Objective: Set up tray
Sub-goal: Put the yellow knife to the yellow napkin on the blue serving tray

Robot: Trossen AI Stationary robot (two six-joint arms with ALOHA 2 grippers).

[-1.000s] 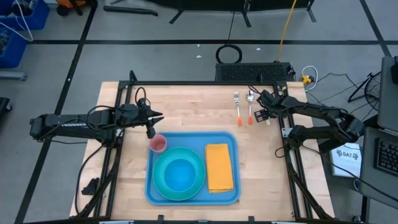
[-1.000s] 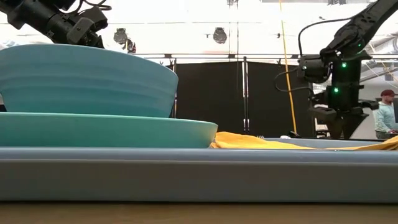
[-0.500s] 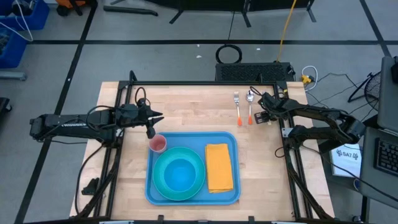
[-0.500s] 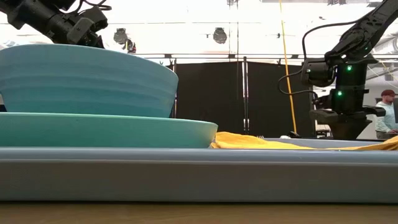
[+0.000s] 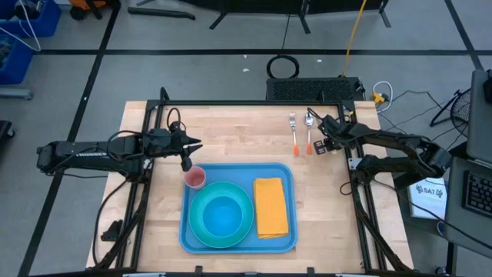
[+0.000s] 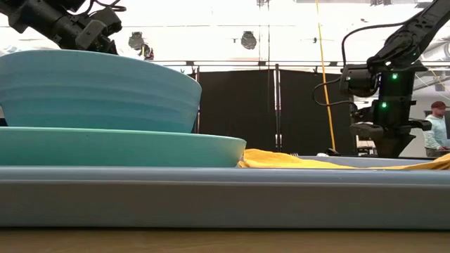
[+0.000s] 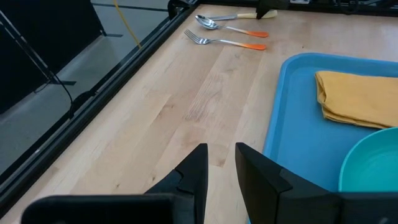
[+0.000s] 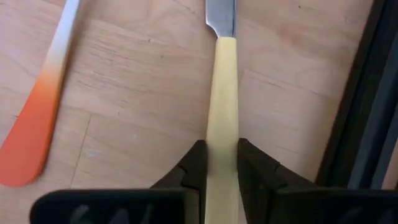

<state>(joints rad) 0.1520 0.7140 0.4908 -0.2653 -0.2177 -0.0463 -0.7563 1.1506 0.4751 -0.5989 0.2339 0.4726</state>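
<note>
Two of my grippers are in view. My right gripper [image 8: 216, 165] is at the far right corner of the worktop [image 5: 231, 131], fingers clamped on the pale yellow handle of a knife [image 8: 221, 124] lying flat on the wood. Over the last second this arm has dropped lower and settled at the cutlery; nothing is lifted yet. I judge the grasp complete and the carry to the tray [image 5: 286, 235] still to do.

My left gripper [image 7: 219, 165] hovers near the tray's far left corner, fingers a little apart, empty.

The tray sits at the near middle of the worktop, holding cup [image 5: 195, 178], plate [image 5: 200, 231] with bowl [image 5: 223, 215], and napkin [image 5: 271, 206].

Hidden: from above my right gripper covers the knife; only fork [image 5: 294, 131] and spoon [image 5: 309, 130] show. At table height the tray rim and bowl block the cup.
</note>
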